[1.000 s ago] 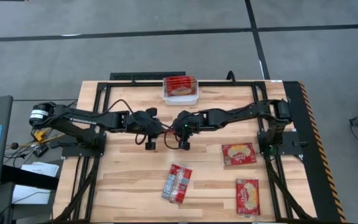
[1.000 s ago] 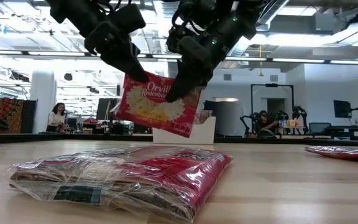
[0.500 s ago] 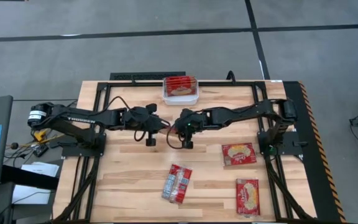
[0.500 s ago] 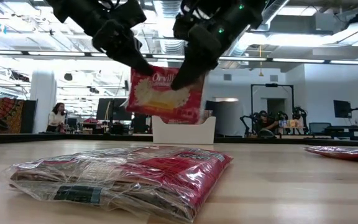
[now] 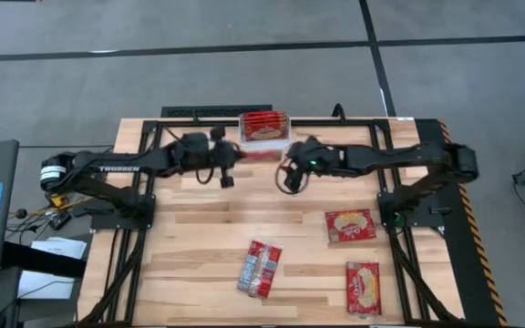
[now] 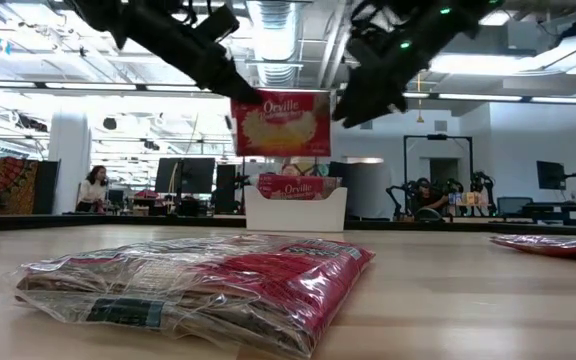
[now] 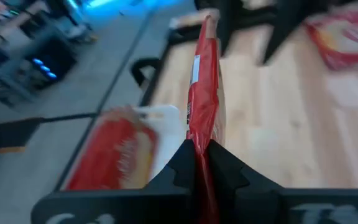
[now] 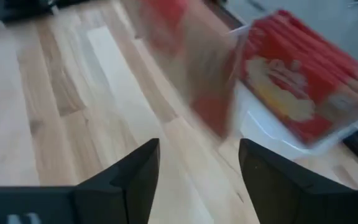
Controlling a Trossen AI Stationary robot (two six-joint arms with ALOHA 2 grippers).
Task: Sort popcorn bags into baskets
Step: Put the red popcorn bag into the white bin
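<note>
My left gripper (image 5: 235, 157) is shut on a red popcorn bag (image 6: 280, 122), which hangs in the air just in front of the white basket (image 5: 264, 144) at the table's far edge. Several bags (image 8: 291, 74) stand in the basket. My right gripper (image 8: 197, 168) is open and holds nothing; it hovers just right of the held bag (image 5: 261, 155). Three more bags lie flat on the table: one (image 5: 264, 267) near the front middle, two (image 5: 350, 224) (image 5: 363, 286) at the right. My left gripper pinches the bag's upper left corner (image 6: 239, 98) between its two fingers; in the left wrist view the bag's near edge (image 7: 199, 140) runs between them. The fingers come nearly level from the table's left. The bag hangs upright, clear of the table.
A black frame (image 5: 199, 113) runs around the wooden table. The room beyond the far edge holds desks and a seated person (image 6: 93, 185). Bare wood (image 5: 199, 237) lies between the arms and the flat bags.
Both grippers have risen and gone toward the far edge and the basket. My right gripper has opened, let go of the bag and drawn off to the right. The bag, tilted before, now hangs upright from my left gripper alone.
</note>
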